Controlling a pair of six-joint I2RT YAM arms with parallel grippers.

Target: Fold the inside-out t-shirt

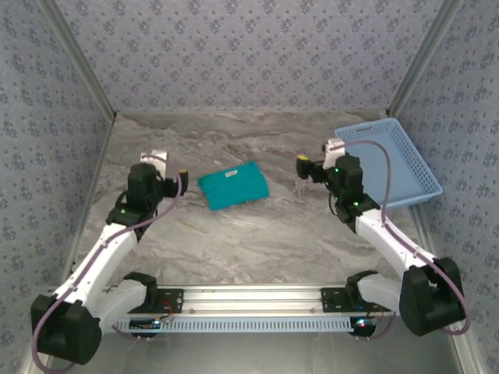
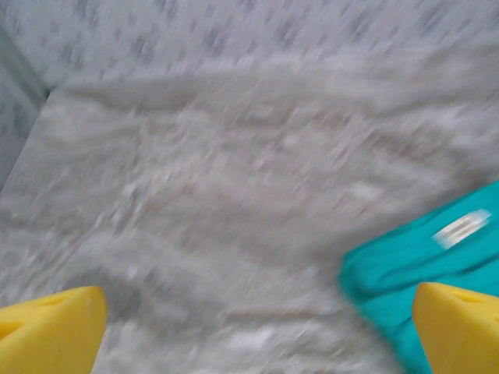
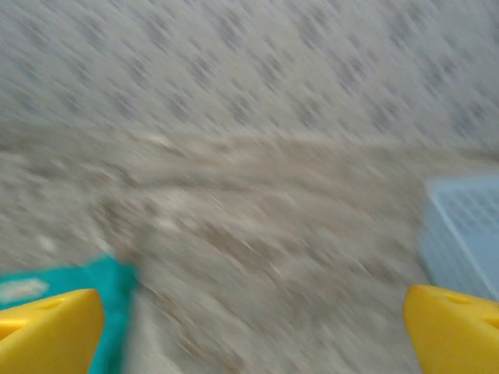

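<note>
Nearest first: both my arm bases sit on the aluminium rail [image 1: 249,296] at the near edge of the marbled grey surface [image 1: 257,241].

Left gripper [image 1: 178,179]: jaws wide. In the left wrist view the gripper [image 2: 253,335] has its yellow fingertips [image 2: 51,331] at opposite lower corners with nothing held, only blurred surface and a corner of the teal shirt showing between them. It is just left of the t-shirt's left edge and, from above, a narrow gap separates them.

Right gripper [image 1: 306,167]: jaws wide too. In the right wrist view the gripper [image 3: 249,335] has its yellow fingertips [image 3: 456,327] far apart, nothing held. It is near the shirt's right edge, not touching.

Inside-out t-shirt [image 1: 233,185]: teal, folded into a compact, slightly skewed rectangle, lying flat mid-surface between the two grippers. Small white tag [image 1: 231,174] faces up near its far edge. Left wrist view shows the cloth [image 2: 421,257] at lower right with the tag [image 2: 461,227]; right wrist view shows a teal corner [image 3: 117,288] at lower left. Both wrist views are blurred.

Farther right: light blue mesh basket [image 1: 398,160], at the surface's right side behind the right gripper, also seen blurred [image 3: 468,234].

Beyond: patterned grey walls [image 1: 249,54] close in the surface.
</note>
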